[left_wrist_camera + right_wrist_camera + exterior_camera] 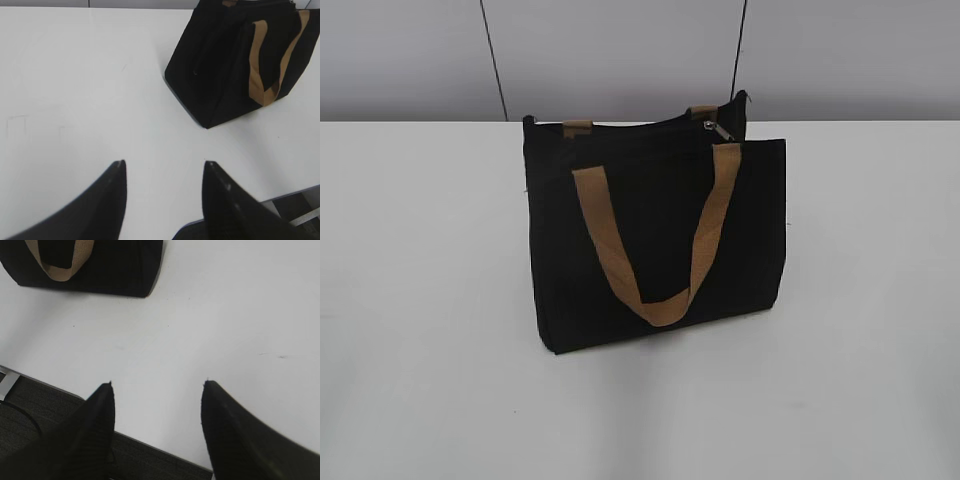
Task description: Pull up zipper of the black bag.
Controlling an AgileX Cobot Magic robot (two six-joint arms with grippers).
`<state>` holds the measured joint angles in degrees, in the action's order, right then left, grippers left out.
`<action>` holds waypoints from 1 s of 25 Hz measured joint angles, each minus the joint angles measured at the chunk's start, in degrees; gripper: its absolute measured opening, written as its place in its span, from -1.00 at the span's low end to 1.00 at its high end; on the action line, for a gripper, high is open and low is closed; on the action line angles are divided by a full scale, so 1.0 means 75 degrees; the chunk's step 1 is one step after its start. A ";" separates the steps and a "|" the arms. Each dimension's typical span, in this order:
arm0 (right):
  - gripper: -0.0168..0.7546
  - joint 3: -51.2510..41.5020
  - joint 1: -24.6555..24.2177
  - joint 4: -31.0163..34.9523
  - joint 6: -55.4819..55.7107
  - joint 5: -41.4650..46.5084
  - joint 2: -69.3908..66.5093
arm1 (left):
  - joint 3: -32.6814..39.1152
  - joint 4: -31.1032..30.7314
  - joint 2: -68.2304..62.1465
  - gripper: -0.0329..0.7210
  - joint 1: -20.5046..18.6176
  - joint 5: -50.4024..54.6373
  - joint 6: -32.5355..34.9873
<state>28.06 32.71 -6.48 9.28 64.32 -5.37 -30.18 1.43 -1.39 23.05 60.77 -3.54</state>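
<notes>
Surface: plain white table [430, 330], grey panelled wall behind; nothing else on it near the bag.
Bag: rectangular black fabric tote bag [650, 300] with tan webbing strap handles, standing upright mid-table, front strap [655, 310] hanging down the front face in a loop.
Zipper: small silver-grey metal slider with pull tab [718, 130], at the top edge toward the right end of the mouth, just beside the right strap tab. Mouth looks at least partly open to its left; how far is hard to read.
Left gripper [165, 167]: jaws spread wide, empty, over bare table near the front edge, bag well apart up and to the right in the wrist view.
Right gripper [156, 386]: jaws also wide, empty, near the table's front edge, bag corner well apart at upper left.
Progress: nothing started, my read. Neither arm is in the exterior view.
Risk 1: slider is tiny and dangles, so a pinch could close on fabric or the tan strap tab instead.
Risk 2: soft, light bag; pulling the slider without the other arm bracing would likely drag or tip the tote rather than run the zip.
Risk 3: track is curved and slack, so the slider may jam unless held taut.
</notes>
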 joint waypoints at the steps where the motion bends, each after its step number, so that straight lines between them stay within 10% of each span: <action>1: 0.17 0.0000 0.0000 0.0000 0.0000 0.0000 0.0000 | 0.0000 0.0000 0.0000 0.05 0.0000 0.0000 0.0000; 12: 0.17 0.0000 -0.0098 0.0000 0.0000 -0.0007 0.0000 | 0.0000 0.0000 0.0000 -0.05 -0.0054 0.0000 0.0000; 25: 0.17 0.0000 -0.2654 0.0000 0.0000 -0.0007 0.0000 | 0.0000 0.0000 0.0040 -0.22 -0.1953 0.0000 0.0000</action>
<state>28.06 12.80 -6.48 9.28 64.27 -5.37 -30.18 1.43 -1.10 8.41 60.77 -3.54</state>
